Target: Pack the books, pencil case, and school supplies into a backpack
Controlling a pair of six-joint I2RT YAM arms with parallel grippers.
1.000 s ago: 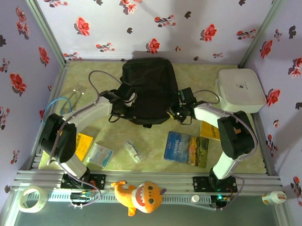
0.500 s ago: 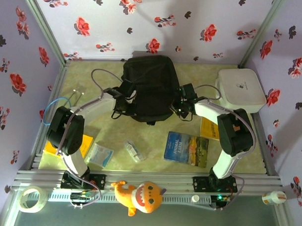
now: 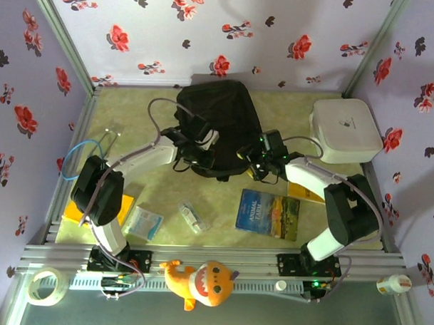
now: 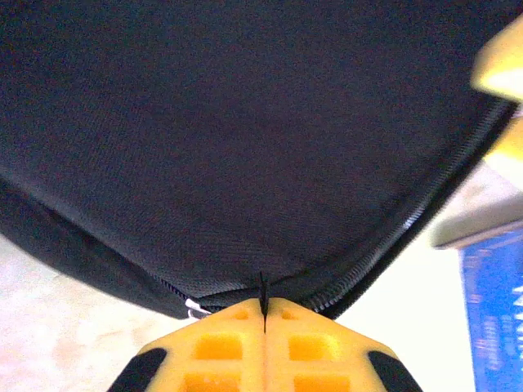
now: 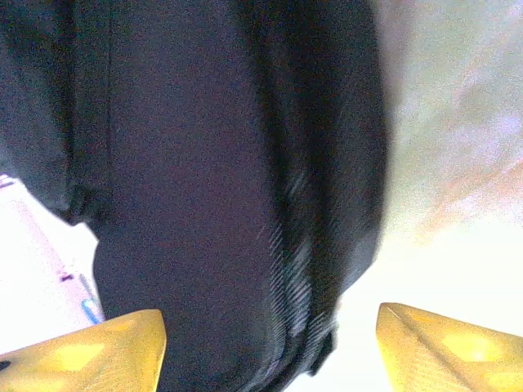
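1. Blue book (image 3: 267, 214): white cover title, small and faint, appears to read "ANIMAL FARM".
2. White box (image 3: 346, 129): small dark mark on lid, too small to read.

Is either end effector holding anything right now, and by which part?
The left end effector pinches a thin black tab on the backpack's zipper line. The right end effector is open, holding nothing.
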